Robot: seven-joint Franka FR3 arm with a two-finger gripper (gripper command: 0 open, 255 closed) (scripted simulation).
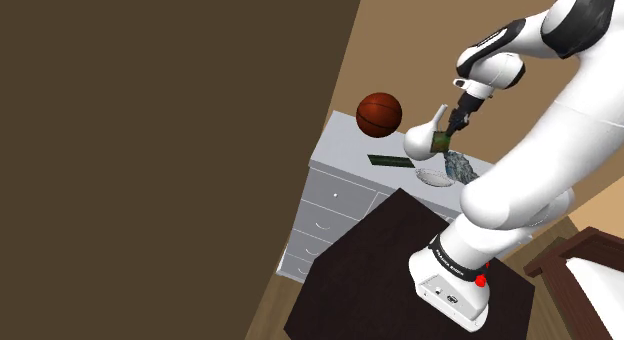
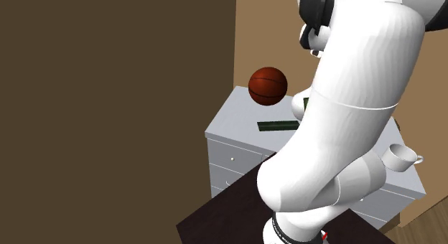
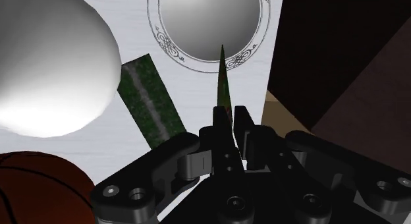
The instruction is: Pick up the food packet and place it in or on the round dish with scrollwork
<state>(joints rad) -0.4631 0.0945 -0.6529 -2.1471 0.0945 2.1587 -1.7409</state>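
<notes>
Black gripper closest in, its two fingers clamped on the food packet, a thin green pouch seen edge-on. The pouch sticks out past the fingertips, over the near rim of the round dish; whether they touch is unclear. The dish's grey inside is bare. It sits on a pale dresser, with a green strip at the shoulder view's left. A white jug and a basketball stand farther back. The arm covers much of the dresser in the second exterior view, and a cup sits at that view's right.
</notes>
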